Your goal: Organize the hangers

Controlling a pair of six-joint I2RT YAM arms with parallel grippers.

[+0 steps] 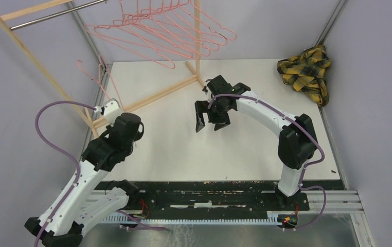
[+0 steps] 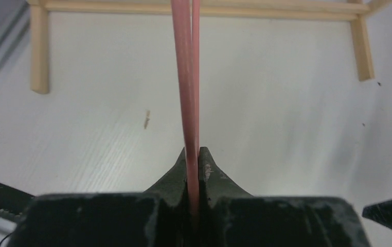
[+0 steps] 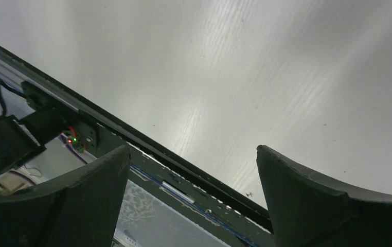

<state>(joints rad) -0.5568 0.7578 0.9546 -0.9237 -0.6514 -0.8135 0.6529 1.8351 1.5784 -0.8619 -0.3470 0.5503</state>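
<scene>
Several pink wire hangers (image 1: 168, 31) hang in a bunch at the top of the wooden rack (image 1: 147, 98), near its right post. My left gripper (image 1: 109, 107) is shut on one more pink hanger (image 1: 101, 77), which stands up from the jaws beside the rack's left leg, its hook up and to the left. In the left wrist view this hanger's wires (image 2: 189, 77) run straight up out of the closed gripper (image 2: 193, 154). My right gripper (image 1: 212, 121) is open and empty above the middle of the table. Its fingers (image 3: 312, 195) are spread wide with nothing between them.
The rack's metal bar (image 1: 55, 14) crosses the upper left. Its wooden base rails (image 2: 199, 6) lie on the white table (image 1: 245, 149). A yellow-black plaid cloth (image 1: 307, 69) lies at the back right corner. The black mounting rail (image 1: 204, 188) runs along the near edge.
</scene>
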